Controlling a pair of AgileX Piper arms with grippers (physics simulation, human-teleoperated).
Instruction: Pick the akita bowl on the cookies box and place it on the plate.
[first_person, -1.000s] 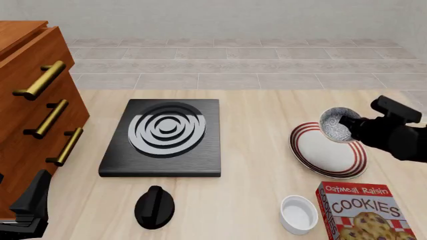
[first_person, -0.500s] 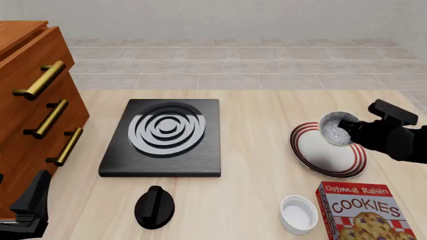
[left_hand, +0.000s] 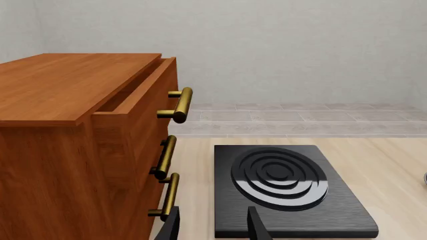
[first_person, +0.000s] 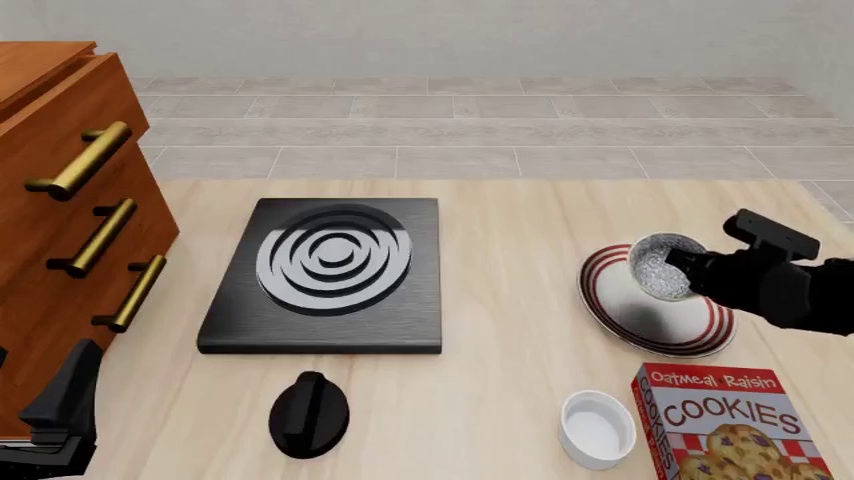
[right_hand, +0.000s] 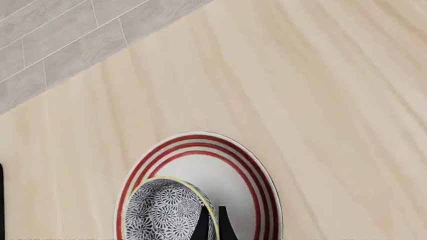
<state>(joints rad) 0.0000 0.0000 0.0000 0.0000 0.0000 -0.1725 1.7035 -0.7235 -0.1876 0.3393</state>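
Note:
The akita bowl (first_person: 659, 268), speckled black and white, hangs tilted over the far part of the plate (first_person: 663, 322), white with dark red rings. My right gripper (first_person: 683, 262) is shut on the bowl's rim, coming in from the right. In the right wrist view the fingers (right_hand: 202, 226) pinch the rim of the bowl (right_hand: 163, 212) above the plate (right_hand: 257, 172). Whether bowl and plate touch I cannot tell. The red cookies box (first_person: 727, 425) lies nearer, at the front right, with nothing on it. My left gripper (left_hand: 213, 231) is open and empty, at the front left beside the cabinet.
A black stove (first_person: 327, 275) with a ringed burner sits mid-table, with a black knob (first_person: 310, 413) in front of it. A white ramekin (first_person: 597, 428) stands left of the cookies box. A wooden drawer cabinet (first_person: 67, 210) with brass handles fills the left side.
My right gripper has carried the bowl down and slightly left, closer over the plate. The left arm has not moved.

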